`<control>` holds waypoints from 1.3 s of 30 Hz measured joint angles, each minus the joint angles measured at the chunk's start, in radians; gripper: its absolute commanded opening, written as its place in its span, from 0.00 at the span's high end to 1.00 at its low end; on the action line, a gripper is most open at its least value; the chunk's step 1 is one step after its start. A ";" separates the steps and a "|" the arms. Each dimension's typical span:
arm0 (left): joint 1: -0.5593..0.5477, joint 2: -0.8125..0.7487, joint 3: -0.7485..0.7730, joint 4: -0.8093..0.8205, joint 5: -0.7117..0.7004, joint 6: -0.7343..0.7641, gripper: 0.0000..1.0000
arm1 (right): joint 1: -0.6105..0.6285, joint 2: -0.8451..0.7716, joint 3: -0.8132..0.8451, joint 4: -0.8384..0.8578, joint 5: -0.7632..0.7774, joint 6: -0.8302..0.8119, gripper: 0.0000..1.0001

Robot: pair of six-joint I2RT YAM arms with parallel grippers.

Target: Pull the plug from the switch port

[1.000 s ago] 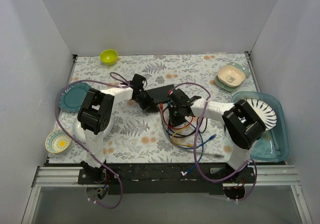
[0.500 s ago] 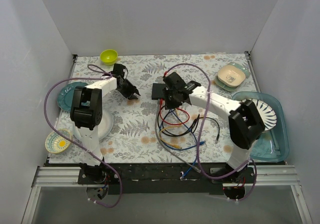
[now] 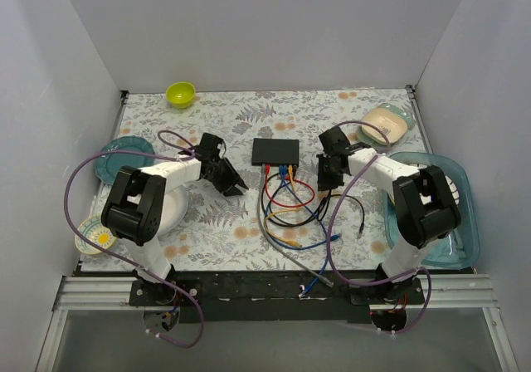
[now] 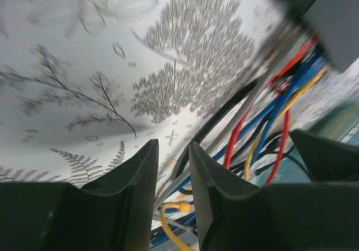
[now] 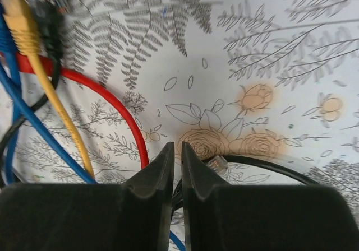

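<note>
Switch (image 3: 275, 149) sits flat in the middle of the worktop (image 3: 216, 222), ports facing the arms. A bunch of cables is plugged into that near edge: red (image 3: 303, 191), blue (image 3: 286, 173) and yellow (image 3: 282, 210), plus black ones, all spilling toward the front in a messy loop.

Left tool (image 3: 231, 183) is off to the left of the switch, not touching it. In the wrist cam it's partly open (image 4: 173, 150), w/ a clear gap between the fingers (image 4: 140, 178) and nothing in it. The switch is the blurry dark block top right (image 4: 331, 21).

Right tool (image 3: 325, 174) is just right of the cable bundle, near the switch's right end but apart from it. It's pinched basically closed (image 5: 175, 147) and holding nothing. A loose clear plug (image 5: 217, 162) on a black cable lies on the worktop right by its fingertips. The yellow cable (image 5: 19, 21) runs up to the switch edge at top left.

Green bowl (image 3: 180, 95) is at the back left, teal plate (image 3: 116, 158) on the left side.
</note>
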 measured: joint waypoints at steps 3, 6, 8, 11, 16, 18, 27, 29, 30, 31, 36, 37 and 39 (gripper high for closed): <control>-0.055 0.000 -0.034 0.008 0.005 -0.010 0.72 | 0.013 0.036 -0.033 0.010 -0.039 0.006 0.88; -0.083 0.000 -0.059 0.026 0.018 -0.018 0.72 | 0.025 0.037 -0.053 0.037 -0.085 0.023 0.90; -0.081 0.005 -0.068 0.032 0.018 -0.022 0.72 | 0.037 0.047 -0.055 0.055 -0.113 0.035 0.90; -0.075 0.026 -0.060 0.043 0.034 -0.024 0.72 | 0.072 0.082 -0.043 0.083 -0.158 0.061 0.91; -0.040 0.108 0.012 0.060 0.095 -0.025 0.73 | 0.173 0.196 0.082 0.098 -0.230 0.098 0.91; -0.020 0.152 0.059 0.061 0.123 -0.021 0.73 | 0.196 0.246 0.137 0.104 -0.262 0.114 0.91; 0.072 0.245 0.197 0.035 0.133 0.006 0.73 | 0.218 0.337 0.266 0.070 -0.295 0.145 0.89; 0.097 0.233 0.200 0.011 0.100 0.015 0.73 | 0.213 0.305 0.246 0.032 -0.256 0.126 0.87; 0.110 0.221 0.200 -0.007 0.076 0.021 0.73 | 0.207 0.282 0.232 0.013 -0.237 0.119 0.87; 0.118 0.211 0.199 -0.023 0.052 0.025 0.73 | 0.198 0.248 0.211 -0.011 -0.210 0.109 0.87; 0.148 0.137 0.189 -0.087 -0.081 0.031 0.73 | 0.143 0.006 0.130 -0.083 -0.053 0.068 0.87; 0.148 0.115 0.182 -0.093 -0.100 0.027 0.73 | 0.140 -0.031 0.120 -0.078 -0.041 0.065 0.87; 0.146 0.064 0.171 -0.107 -0.127 0.019 0.72 | 0.140 -0.125 0.084 -0.042 -0.031 0.057 0.86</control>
